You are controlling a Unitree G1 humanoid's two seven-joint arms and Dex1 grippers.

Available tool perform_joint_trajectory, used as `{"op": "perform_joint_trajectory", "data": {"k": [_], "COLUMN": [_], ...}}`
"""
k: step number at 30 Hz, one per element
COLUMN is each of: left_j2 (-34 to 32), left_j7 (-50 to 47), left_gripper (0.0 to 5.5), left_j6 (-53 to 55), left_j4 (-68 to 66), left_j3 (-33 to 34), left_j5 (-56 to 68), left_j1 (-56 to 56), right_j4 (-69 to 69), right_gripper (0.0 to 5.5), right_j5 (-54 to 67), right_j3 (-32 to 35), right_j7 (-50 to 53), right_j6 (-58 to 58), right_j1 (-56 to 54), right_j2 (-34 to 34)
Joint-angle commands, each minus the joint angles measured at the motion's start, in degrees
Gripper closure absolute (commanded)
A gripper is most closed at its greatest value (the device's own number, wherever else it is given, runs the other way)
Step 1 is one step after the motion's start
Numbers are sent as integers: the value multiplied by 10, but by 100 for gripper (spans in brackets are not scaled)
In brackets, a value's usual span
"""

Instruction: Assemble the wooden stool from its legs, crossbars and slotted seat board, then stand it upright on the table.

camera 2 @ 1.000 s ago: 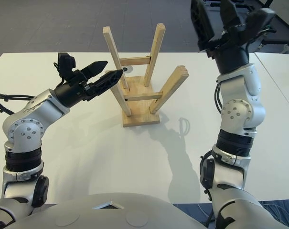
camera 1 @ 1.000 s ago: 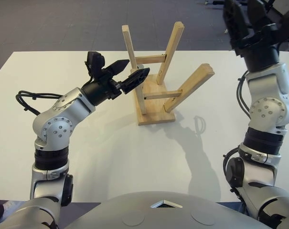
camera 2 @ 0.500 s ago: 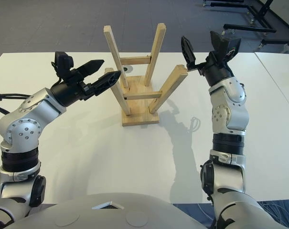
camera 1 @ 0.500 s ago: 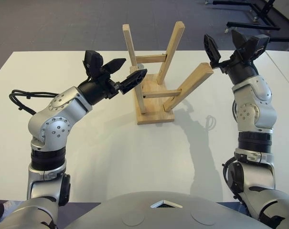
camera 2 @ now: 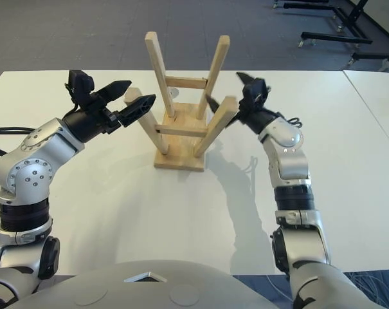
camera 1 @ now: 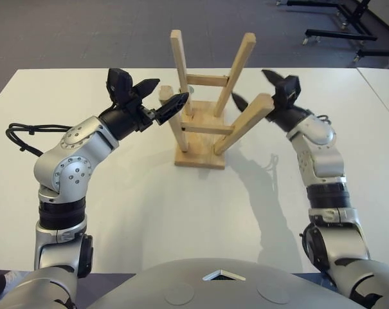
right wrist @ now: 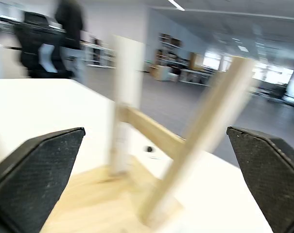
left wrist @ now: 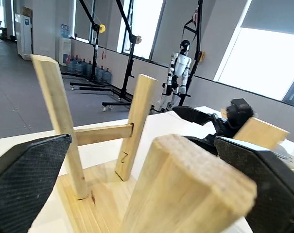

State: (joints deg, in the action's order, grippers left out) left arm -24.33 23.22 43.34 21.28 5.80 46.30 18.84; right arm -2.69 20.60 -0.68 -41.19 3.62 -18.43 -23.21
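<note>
The wooden stool stands upside down mid-table, its seat board (camera 1: 210, 159) flat on the table and its legs pointing up, joined by crossbars (camera 1: 207, 80). My left gripper (camera 1: 172, 89) is open, its fingers on either side of the tip of the near left leg (camera 1: 176, 125). That leg end (left wrist: 185, 189) sits between the black pads (left wrist: 30, 170). My right gripper (camera 1: 250, 85) is open beside the tip of the slanted right leg (camera 1: 245, 122), and its pads (right wrist: 35, 170) frame the blurred legs.
The white table (camera 1: 181, 212) has free room in front of the stool and on both sides. A black cable (camera 1: 20, 132) loops beside my left arm. Metal frames (camera 1: 348, 32) stand on the floor beyond the table's far right corner.
My right arm has dropped from high above the table down to the slanted leg's tip. My left gripper has drawn slightly left, and the stool has shifted a little left with it.
</note>
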Motion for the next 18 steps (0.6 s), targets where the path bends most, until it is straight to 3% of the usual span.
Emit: {"op": "perform_joint_trajectory", "data": {"k": [1, 5, 8, 14, 18], "left_j2": [-18, -23, -30, -83, -136], "left_j7": [-1, -6, -5, 40, 114], "left_gripper": [10, 10, 10, 10, 10], "left_j6": [-13, -18, -20, -40, -52], "left_j4": [-12, -9, -7, 9, 29], "left_j3": [32, 55, 66, 111, 158], "left_j5": [-18, -29, -35, -42, -18], "left_j1": [-4, -18, -25, -42, -61], "right_j4": [138, 214, 232, 76, -32], "right_gripper": [12, 12, 12, 12, 12], "right_j5": [46, 55, 111, 217, 143], "right_j3": [-39, -47, 12, 195, 188], "right_j7": [-93, -98, -102, -48, 10], "right_j6": [68, 117, 141, 143, 101], "right_j1": [61, 60, 48, -29, -66], "right_j2": [-61, -81, -95, -89, -79]}}
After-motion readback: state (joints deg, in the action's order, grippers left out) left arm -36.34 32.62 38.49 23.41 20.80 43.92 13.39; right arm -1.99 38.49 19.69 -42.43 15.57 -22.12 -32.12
